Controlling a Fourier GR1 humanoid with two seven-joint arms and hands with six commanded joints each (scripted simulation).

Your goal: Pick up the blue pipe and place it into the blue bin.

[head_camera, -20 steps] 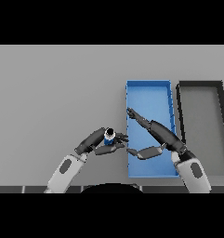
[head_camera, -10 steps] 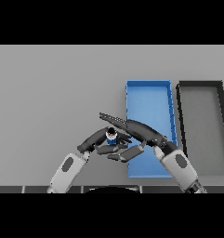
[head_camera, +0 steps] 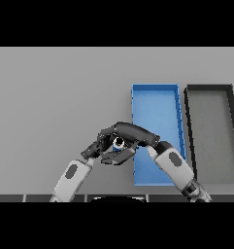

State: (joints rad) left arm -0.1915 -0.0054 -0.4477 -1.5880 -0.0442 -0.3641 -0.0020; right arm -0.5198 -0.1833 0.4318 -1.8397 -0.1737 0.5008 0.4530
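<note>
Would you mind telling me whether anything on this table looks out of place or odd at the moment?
Nothing looks spilled or damaged. The blue pipe is held up just left of the blue bin, crowded between the left hand and the right hand, whose fingers arch over it. The black bin stands squarely beside the blue one.

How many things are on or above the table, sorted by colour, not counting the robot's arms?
Blue: 2, the blue pipe and the blue bin
Black: 1, the black bin
Total: 3
</note>
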